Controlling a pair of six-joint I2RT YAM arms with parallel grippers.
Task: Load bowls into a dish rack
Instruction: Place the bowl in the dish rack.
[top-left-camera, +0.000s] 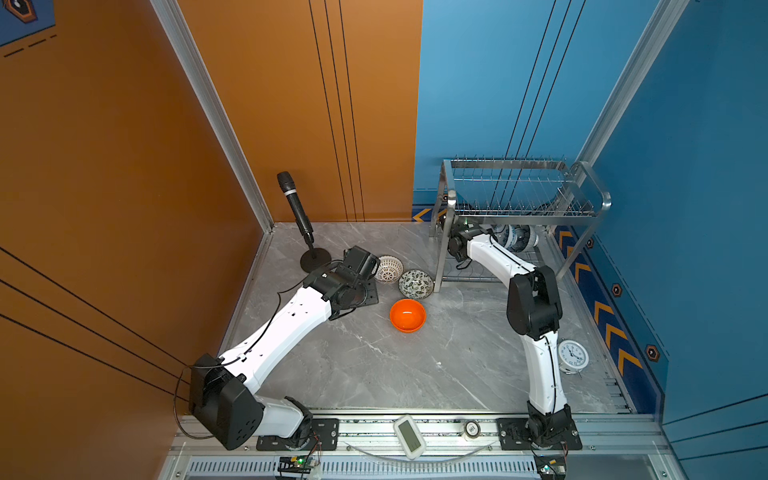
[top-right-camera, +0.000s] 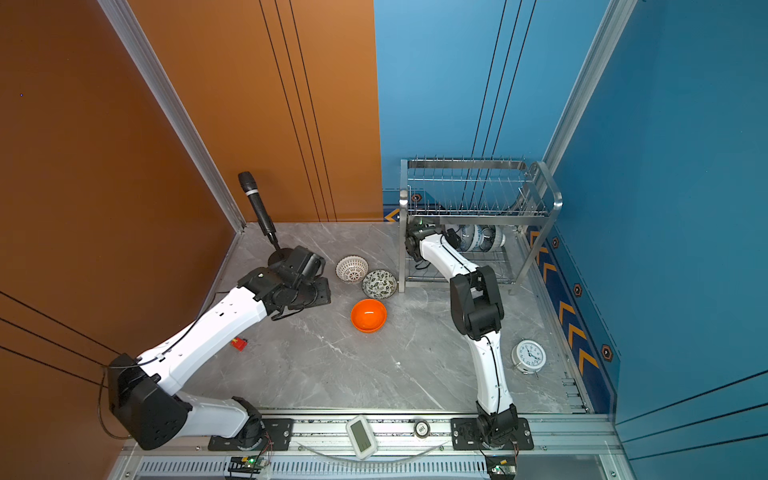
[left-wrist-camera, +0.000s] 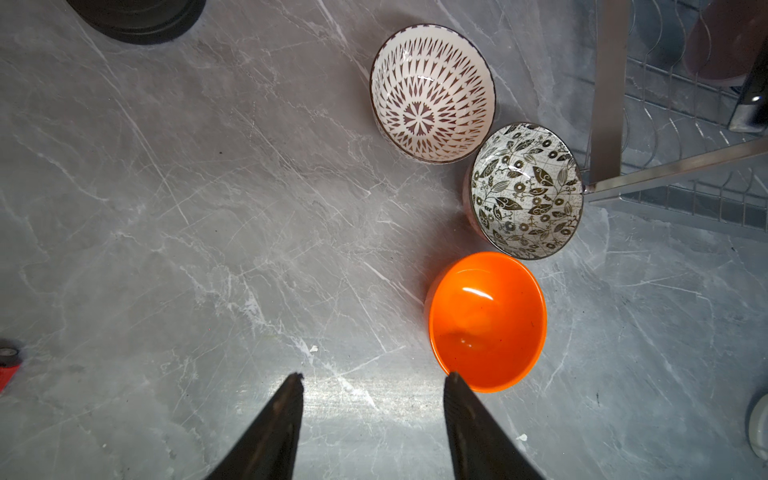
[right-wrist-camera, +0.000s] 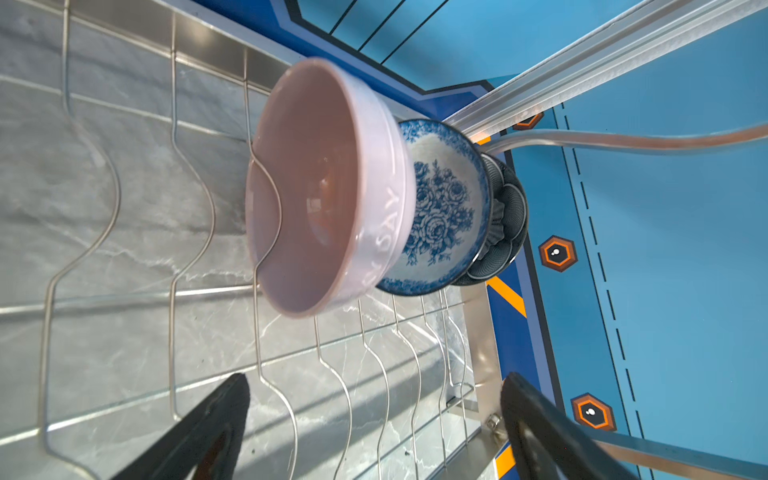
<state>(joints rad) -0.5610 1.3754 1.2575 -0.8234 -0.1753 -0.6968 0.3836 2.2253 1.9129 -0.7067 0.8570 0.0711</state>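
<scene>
While three bowls (right-wrist-camera: 440, 199) stand in the rack (top-left-camera: 606, 201), my right gripper (right-wrist-camera: 374, 377) gapes wide, empty, inside it | my left gripper (left-wrist-camera: 375, 375) part-open, empty | next, I reckon: pinch the orange bowl (left-wrist-camera: 486, 320) by its rim.

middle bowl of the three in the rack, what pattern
The middle bowl is white with blue roses; clearest in the right wrist view.

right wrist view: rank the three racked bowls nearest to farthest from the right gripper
1. pale lilac bowl, front of the row, facing the right gripper.
2. blue floral bowl, directly behind it.
3. dark blue petal bowl, last, at the far end.
</scene>
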